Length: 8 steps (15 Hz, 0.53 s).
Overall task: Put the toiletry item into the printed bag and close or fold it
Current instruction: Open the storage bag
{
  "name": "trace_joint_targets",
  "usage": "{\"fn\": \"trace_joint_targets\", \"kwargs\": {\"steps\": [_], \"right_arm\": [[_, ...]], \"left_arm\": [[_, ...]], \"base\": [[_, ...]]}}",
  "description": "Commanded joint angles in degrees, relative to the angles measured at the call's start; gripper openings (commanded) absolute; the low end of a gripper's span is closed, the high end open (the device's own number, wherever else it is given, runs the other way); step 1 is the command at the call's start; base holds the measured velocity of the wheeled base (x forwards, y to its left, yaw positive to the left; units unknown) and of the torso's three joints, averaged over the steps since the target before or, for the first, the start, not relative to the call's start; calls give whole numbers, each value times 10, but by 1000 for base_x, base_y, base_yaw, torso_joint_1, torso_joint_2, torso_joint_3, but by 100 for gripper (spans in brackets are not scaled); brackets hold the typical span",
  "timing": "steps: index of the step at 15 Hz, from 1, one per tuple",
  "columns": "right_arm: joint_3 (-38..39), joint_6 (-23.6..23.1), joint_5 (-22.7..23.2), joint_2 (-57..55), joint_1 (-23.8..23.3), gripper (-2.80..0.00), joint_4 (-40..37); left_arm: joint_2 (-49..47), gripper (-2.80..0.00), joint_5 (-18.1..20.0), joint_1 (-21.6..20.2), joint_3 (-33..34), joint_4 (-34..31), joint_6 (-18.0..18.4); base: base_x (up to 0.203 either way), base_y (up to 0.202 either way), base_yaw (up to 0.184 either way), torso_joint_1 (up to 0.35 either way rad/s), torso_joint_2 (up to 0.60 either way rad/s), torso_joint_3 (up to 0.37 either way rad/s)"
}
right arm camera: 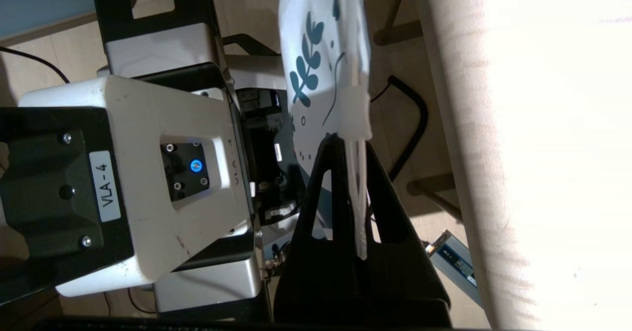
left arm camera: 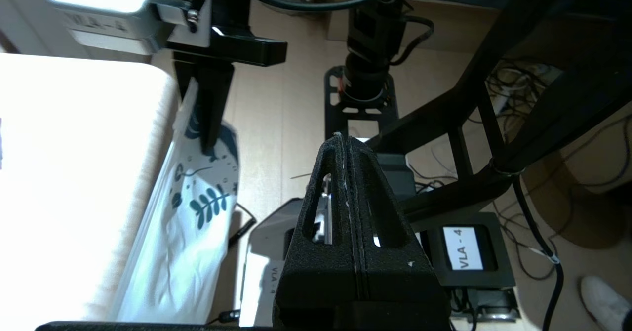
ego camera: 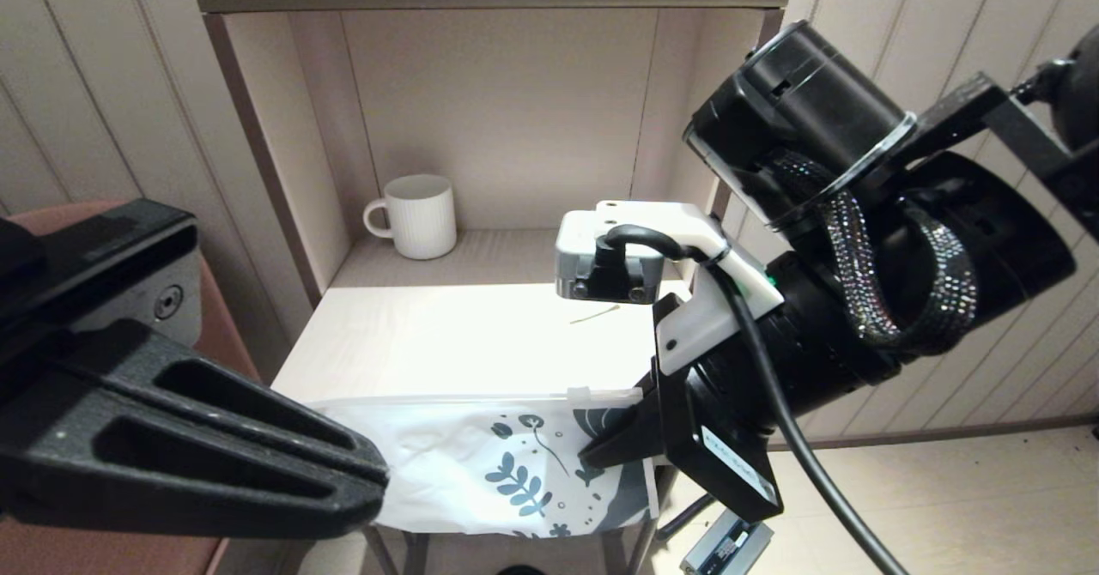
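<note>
Left gripper (ego camera: pixel 378 476): nearest the head camera, fingers pressed together with nothing between them, tip at the near left part of the printed bag (ego camera: pixel 481 463). From the head view contact cannot be judged; in the left wrist view the closed fingers (left arm camera: pixel 348 183) stand apart from the bag (left arm camera: pixel 192 222), over the floor.

Right gripper (ego camera: pixel 601 450): clamped on the printed bag at its leaf-patterned end, just below the zip strip. Right wrist view confirms: the bag's white edge runs down between the closed fingers (right arm camera: pixel 335 183), with the zip slider (right arm camera: pixel 356 113) just beyond the tips.

Printed bag: hangs off the near edge of the tabletop (ego camera: pixel 446 335), zip strip along that edge, body draped below it toward the floor.

Toiletry item (ego camera: pixel 594 314): thin pale sliver lying flat on the tabletop, beyond the bag, outside it, near the right arm's wrist camera (ego camera: pixel 601 257).

White ribbed mug (ego camera: pixel 416 214): upright on the back shelf surface, farther still from the bag, handle toward the left wall of the shelf unit (ego camera: pixel 258 146).
</note>
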<state>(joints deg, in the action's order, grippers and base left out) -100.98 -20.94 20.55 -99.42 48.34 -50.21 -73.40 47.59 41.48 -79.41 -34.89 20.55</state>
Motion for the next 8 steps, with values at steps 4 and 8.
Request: {"fn": "trace_joint_targets", "kwargs": {"steps": [4, 8], "right_arm": [[-10, -1, 6, 5, 3, -280, -4], [-22, 13, 79, 11, 5, -280, 0]], "left_arm": [[5, -280, 6, 11, 50, 10, 11], [-16, -280, 9, 11, 86, 80, 3]], "base": [[0, 0, 0, 0, 0, 0], [0, 0, 0, 0, 0, 0]]}}
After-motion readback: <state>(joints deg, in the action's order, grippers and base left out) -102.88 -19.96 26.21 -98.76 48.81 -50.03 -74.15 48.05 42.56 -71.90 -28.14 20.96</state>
